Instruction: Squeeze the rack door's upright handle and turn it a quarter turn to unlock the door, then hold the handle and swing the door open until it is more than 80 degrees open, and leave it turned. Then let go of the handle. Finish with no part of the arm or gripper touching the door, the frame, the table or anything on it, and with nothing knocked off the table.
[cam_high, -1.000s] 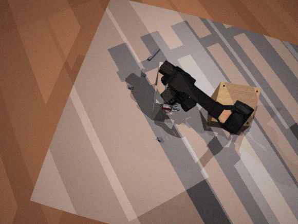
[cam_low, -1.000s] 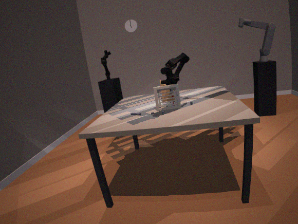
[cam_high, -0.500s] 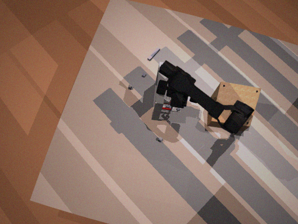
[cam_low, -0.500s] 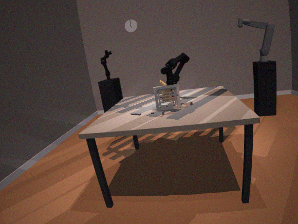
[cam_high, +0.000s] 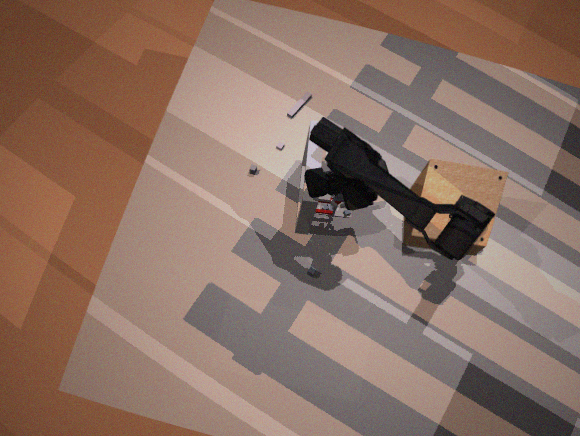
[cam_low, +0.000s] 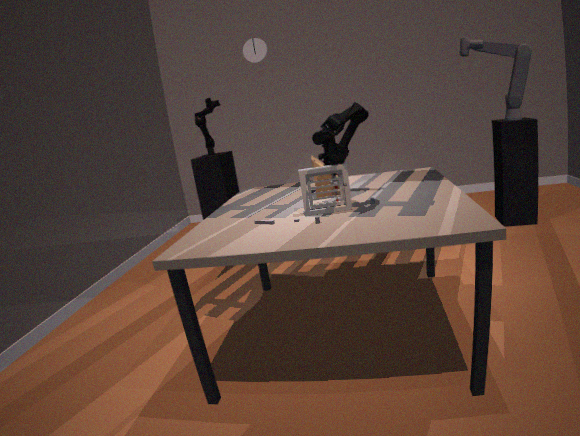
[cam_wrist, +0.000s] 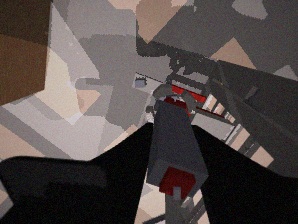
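Observation:
The rack frame (cam_high: 306, 217) (cam_low: 303, 191) stands upright on the table, partly under the arm in the top view. The door's handle (cam_wrist: 176, 142), a grey upright bar with a dark red end, runs between the two black fingers in the wrist view. My gripper (cam_wrist: 171, 129) is shut on it. Red parts (cam_wrist: 189, 94) of the latch show just beyond the handle. The slatted door (cam_wrist: 240, 137) lies to the right of the handle, at a slant in the wrist view. The arm hides much of the door from above, so its exact opening angle cannot be told.
A light bar (cam_high: 300, 106) (cam_low: 264, 222) and small blocks (cam_high: 280, 146) (cam_high: 253, 170) lie beyond the rack. Another small block (cam_high: 313, 271) (cam_wrist: 140, 82) lies to the rack's side. The arm stands on a wooden base (cam_high: 482, 187). The table's edge (cam_low: 330, 252) is beyond the bar.

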